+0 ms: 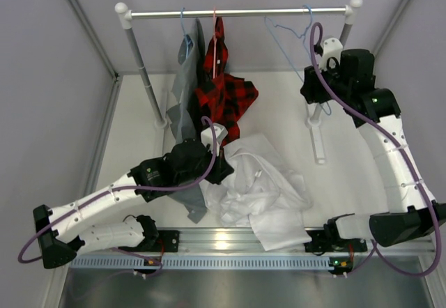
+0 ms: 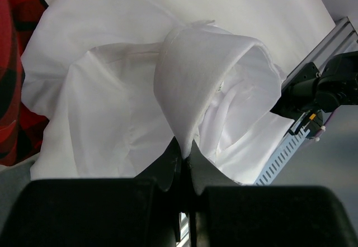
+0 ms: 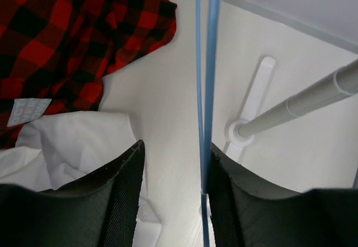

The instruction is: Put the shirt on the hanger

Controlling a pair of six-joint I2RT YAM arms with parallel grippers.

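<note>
The white shirt [image 1: 261, 186] lies crumpled on the table in front of the rail. My left gripper [image 1: 224, 162] is at its left edge, shut on a fold of the shirt's collar [image 2: 190, 85], which rises from the closed jaws [image 2: 185, 156]. The light blue wire hanger [image 1: 293, 33] hangs at the right end of the rail. My right gripper [image 1: 315, 85] is raised beside it and open. The hanger's wire [image 3: 206, 90] runs between the fingers, against the inner face of the right finger [image 3: 235, 196]. The shirt also shows at lower left [image 3: 72, 146].
The rail [image 1: 237, 13] on white posts [image 1: 143, 71] carries a grey shirt [image 1: 185, 95] on a blue hanger and a red-and-black plaid shirt [image 1: 223, 92] on a red hanger. The right post's foot [image 3: 246, 127] is near the right gripper. An aluminium bar [image 1: 237, 242] runs along the front.
</note>
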